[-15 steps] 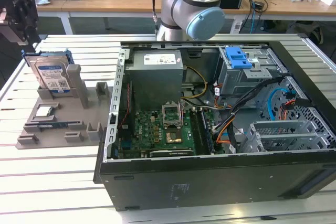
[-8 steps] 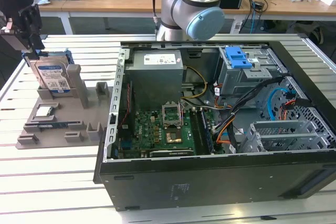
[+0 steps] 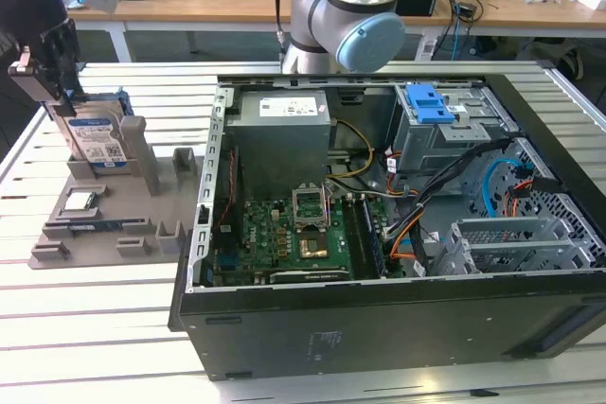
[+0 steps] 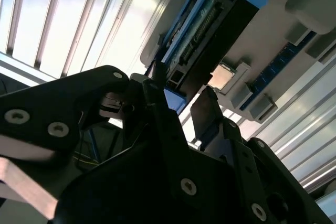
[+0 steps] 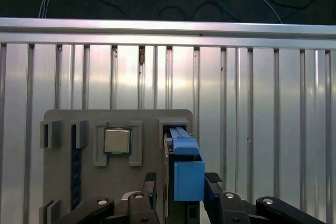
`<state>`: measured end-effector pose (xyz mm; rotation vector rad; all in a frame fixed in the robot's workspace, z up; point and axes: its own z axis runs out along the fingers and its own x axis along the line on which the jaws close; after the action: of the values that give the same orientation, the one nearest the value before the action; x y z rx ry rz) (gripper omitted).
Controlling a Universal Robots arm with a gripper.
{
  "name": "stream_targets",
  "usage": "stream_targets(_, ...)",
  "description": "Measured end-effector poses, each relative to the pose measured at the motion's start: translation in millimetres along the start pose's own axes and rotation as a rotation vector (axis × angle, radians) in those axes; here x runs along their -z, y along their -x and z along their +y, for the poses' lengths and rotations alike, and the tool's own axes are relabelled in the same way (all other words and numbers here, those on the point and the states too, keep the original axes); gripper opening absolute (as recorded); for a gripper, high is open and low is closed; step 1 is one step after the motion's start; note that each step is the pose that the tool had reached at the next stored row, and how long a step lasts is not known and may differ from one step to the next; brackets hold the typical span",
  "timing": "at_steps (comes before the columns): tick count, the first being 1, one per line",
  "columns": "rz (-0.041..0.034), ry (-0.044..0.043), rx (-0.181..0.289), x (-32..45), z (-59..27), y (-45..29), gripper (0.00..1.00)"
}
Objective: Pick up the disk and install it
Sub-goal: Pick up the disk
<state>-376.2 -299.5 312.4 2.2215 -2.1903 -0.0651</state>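
The end effector (image 5: pixel 181 179) wasn't squeezing: its fingers (image 5: pixel 212 182) were spread, one on each side of the disk (image 5: pixel 188 166). The disk stood up in a gray holder (image 5: pixel 63 124) on the counter (image 5: pixel 262 103), by the PC (image 3: pixel 379 328).

Slatted metal worktop (image 3: pixel 85 328) carried two things: a grey holder block (image 3: pixel 133 210) that sat directly below the jaws, and an open black computer case (image 3: pixel 379 319) well apart from the jaws, beside the block.

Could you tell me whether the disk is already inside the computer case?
No, the disk stands in the grey fixture outside the case.
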Motion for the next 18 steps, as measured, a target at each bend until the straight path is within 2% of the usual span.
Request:
stream_targets(4, 0.0, 0.0, 0.0, -8.4, -0.4, -0.1, 0.48)
stream_targets(12, 0.0001, 0.0, 0.0, -20.3, -0.9, -0.3, 0.48)
stream_targets(18, 0.0001, 0.0003, 0.0, -23.4, -1.0, -0.4, 0.48)
